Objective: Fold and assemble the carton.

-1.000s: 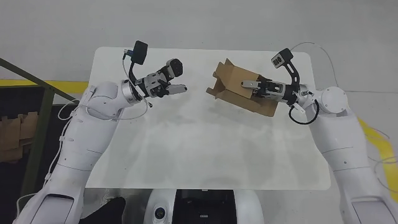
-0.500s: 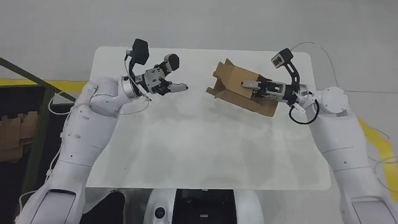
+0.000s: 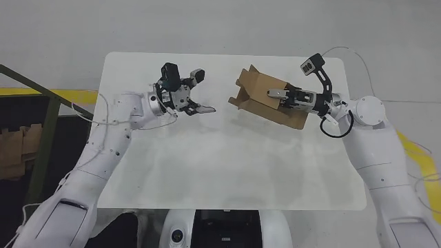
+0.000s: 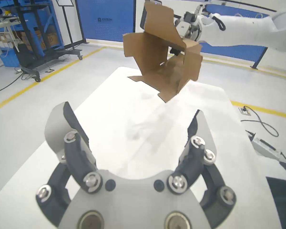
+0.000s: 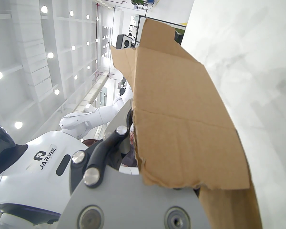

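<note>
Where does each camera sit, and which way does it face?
Top view: above the arms, facing down at the table; both arms show, left claw open, right claw holding the carton.
Left wrist view: on the left wrist, facing across the table toward the carton; its own open claw shows.
Right wrist view: on the right wrist, facing along the carton; its own claw base shows.
Shared: all three show the carton and table.

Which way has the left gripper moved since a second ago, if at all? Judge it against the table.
Yes. The left gripper shifted slightly along the table toward the carton.
</note>
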Controlling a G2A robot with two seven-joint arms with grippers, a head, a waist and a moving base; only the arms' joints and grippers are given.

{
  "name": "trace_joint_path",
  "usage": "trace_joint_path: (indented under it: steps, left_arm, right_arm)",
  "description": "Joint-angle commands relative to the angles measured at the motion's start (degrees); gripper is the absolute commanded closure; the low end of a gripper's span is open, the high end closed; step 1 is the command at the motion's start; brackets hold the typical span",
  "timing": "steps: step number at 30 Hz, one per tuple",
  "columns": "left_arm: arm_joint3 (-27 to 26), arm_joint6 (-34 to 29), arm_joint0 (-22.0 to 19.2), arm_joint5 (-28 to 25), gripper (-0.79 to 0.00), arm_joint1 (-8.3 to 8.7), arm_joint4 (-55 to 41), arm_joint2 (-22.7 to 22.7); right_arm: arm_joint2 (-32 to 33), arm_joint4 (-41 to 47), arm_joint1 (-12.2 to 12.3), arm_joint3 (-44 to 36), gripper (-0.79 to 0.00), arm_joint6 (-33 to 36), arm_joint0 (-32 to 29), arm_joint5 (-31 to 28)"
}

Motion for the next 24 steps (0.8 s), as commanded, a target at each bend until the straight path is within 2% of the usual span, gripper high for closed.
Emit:
trace_joint_path:
  steps: [1,4,7,12,24]
  left_arm:
    - [1.4,6.9,-0.53,0.0,-0.785,0.49,6.12,0.71]
    - [2.91,14.64,-1.35,0.47,-0.785,1.14,13.6,1.55]
    - [3.73,21.7,-1.43,4.12,-0.785,1.81,21.24,2.88]
    - [5.21,27.55,-2.44,9.96,-0.785,2.61,26.23,6.04]
    - [5.45,28.32,-2.63,10.73,-0.785,2.66,26.15,6.38]
  right_arm:
    - [0.0,0.0,0.0,0.0,0.0,0.0,0.0,0.0]
    - [0.0,0.0,0.0,0.0,0.0,0.0,0.0,0.0]
    - [0.0,0.0,0.0,0.0,0.0,0.0,0.0,0.0]
    - [0.0,0.0,0.0,0.0,0.0,0.0,0.0,0.0]
    - [0.0,0.0,0.0,0.0,0.0,0.0,0.0,0.0]
